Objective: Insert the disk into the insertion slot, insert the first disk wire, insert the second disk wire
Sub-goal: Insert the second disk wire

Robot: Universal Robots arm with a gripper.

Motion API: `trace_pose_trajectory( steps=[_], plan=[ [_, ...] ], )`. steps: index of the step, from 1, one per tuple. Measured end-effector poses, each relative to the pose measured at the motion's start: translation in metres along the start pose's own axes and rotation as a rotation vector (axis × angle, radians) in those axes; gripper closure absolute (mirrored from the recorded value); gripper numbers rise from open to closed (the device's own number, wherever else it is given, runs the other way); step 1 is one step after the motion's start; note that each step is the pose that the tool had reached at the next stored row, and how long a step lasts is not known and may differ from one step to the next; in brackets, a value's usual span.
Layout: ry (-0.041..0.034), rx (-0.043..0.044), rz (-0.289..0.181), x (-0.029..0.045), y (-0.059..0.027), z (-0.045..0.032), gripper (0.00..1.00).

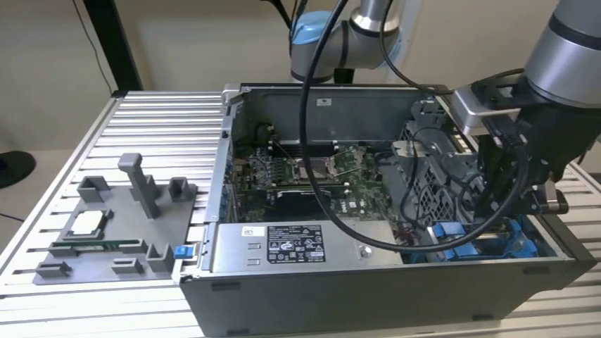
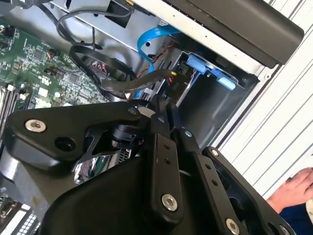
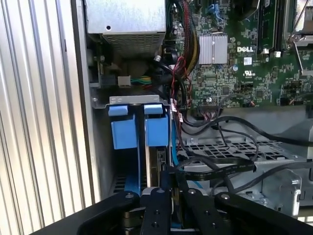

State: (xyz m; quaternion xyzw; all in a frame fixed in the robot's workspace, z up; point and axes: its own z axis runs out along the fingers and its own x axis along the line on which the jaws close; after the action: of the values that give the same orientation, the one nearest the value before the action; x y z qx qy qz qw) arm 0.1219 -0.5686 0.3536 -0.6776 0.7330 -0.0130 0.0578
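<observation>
The exterior view showed, nearest on its left, a grey parts tray (image 1: 103,236) resting on the ribbed bench (image 1: 56,155), and beside it the open computer case (image 1: 376,282) with a grey power-supply box (image 1: 295,246) along its near wall. Toward that view's right, the arm reached down into the case, over the insertion slot (image 1: 469,236) with its blue rails.

In both wrist views the pincer (image 2: 164,105) had its fingers (image 3: 164,196) drawn together with almost no gap, pinching what looked like a black wire (image 3: 220,166) or its plug just at the slot. The disk (image 3: 159,164) appeared to sit already in the slot between the blue tabs (image 3: 142,132), though mostly hidden. Farther in lay the green motherboard (image 3: 244,63) and a tangle of cables.

The likely risk: the plug meeting its socket askew and bending, or the slack wire snagging on neighbouring cables and pulling free of the grip. A hand (image 2: 293,188) sat near the case edge.
</observation>
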Motion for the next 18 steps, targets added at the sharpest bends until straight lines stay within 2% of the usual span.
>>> trace_pose_trajectory(
  steps=[3,8,11,15,18],
  plan=[
    [0.0012,0.0031,0.014,0.0001,0.0006,0.0023,1.00],
    [0.0013,0.0034,0.017,0.0003,0.0008,0.0026,1.00],
    [-0.0005,0.0033,0.017,0.0037,0.0006,0.0028,1.00],
    [-0.0137,0.0022,0.019,0.0109,0.0001,0.0032,1.00],
    [-0.0263,0.0027,0.020,0.0116,0.0001,0.0045,1.00]
  ],
)
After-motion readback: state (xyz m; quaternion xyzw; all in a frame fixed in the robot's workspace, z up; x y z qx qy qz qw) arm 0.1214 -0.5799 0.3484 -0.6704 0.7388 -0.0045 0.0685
